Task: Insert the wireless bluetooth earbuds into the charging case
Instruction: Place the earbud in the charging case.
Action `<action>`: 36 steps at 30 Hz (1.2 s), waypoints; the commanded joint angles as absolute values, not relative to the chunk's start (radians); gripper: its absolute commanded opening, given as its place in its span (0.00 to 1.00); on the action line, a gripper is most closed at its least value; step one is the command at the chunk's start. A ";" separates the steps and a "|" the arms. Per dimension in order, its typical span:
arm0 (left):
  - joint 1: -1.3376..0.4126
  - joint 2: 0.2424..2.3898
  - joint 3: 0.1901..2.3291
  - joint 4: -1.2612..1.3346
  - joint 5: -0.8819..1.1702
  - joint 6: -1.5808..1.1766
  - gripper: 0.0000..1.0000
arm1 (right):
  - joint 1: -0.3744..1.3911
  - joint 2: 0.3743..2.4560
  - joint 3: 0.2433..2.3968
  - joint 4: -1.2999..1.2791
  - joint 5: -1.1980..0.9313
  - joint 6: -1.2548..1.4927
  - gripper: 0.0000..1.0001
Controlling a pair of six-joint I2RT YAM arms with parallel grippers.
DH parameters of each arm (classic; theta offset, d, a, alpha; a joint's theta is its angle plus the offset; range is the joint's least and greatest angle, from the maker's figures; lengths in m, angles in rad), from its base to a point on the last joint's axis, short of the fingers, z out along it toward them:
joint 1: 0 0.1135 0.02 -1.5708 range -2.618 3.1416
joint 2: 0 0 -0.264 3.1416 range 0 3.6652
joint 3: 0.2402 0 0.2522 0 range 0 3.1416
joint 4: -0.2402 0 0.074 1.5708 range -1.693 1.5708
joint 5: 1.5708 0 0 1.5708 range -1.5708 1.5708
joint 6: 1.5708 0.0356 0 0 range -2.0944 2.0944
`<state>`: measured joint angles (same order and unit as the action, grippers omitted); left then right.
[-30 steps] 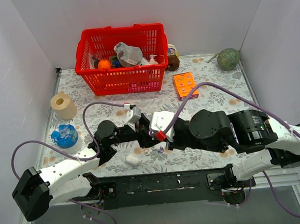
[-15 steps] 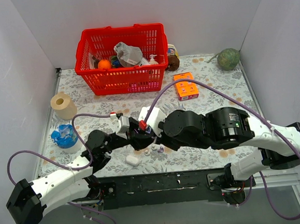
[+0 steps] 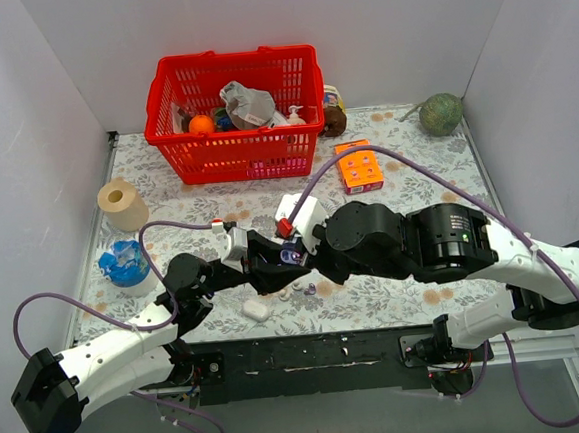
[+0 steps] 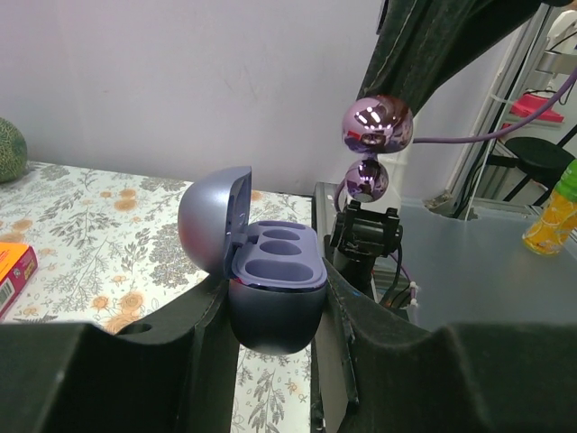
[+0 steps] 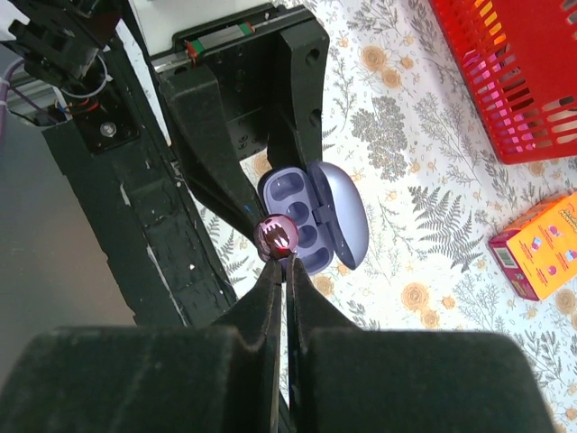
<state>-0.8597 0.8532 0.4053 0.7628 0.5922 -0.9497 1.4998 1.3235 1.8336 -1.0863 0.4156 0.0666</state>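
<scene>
My left gripper point(image 4: 275, 314) is shut on the charging case point(image 4: 270, 287), a lavender-blue pebble held upright off the table with its lid point(image 4: 213, 222) swung open to the left and its purple sockets bare. My right gripper point(image 5: 287, 259) is shut on a glossy purple earbud point(image 5: 278, 236) pinched at its fingertips. The earbud point(image 4: 376, 124) hangs a little above and beside the case's right rim and touches nothing. In the top view both grippers meet near the table's front middle, around the case point(image 3: 291, 255).
A white oval lump point(image 3: 256, 309) lies on the floral cloth below the grippers, with two tiny specks point(image 3: 302, 289) beside it. Farther back stand a red basket point(image 3: 176, 145), an orange box point(image 3: 358, 164), a tape roll point(image 3: 121, 202) and a green ball point(image 3: 441, 112).
The left gripper has shifted slightly left with the case, and the right gripper has come down with the earbud. In the last half second the right wrist has risen slightly over the case. Both grips are unchanged.
</scene>
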 commanded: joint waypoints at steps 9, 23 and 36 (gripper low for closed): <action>-0.867 0.822 0.411 0.773 0.609 -0.968 0.00 | 1.477 1.287 1.706 -0.942 0.437 0.017 0.01; -0.871 0.808 0.402 0.746 0.601 -0.957 0.00 | 1.468 1.290 1.738 -0.919 0.456 0.005 0.01; -0.871 0.813 0.419 0.753 0.617 -0.971 0.00 | 1.466 1.299 1.727 -0.940 0.459 -0.058 0.01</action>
<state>-0.8673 0.8337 0.4026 0.7380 0.6079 -0.9657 1.4715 1.3006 1.6962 -0.9470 0.4500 -0.0341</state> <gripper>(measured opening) 0.314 0.031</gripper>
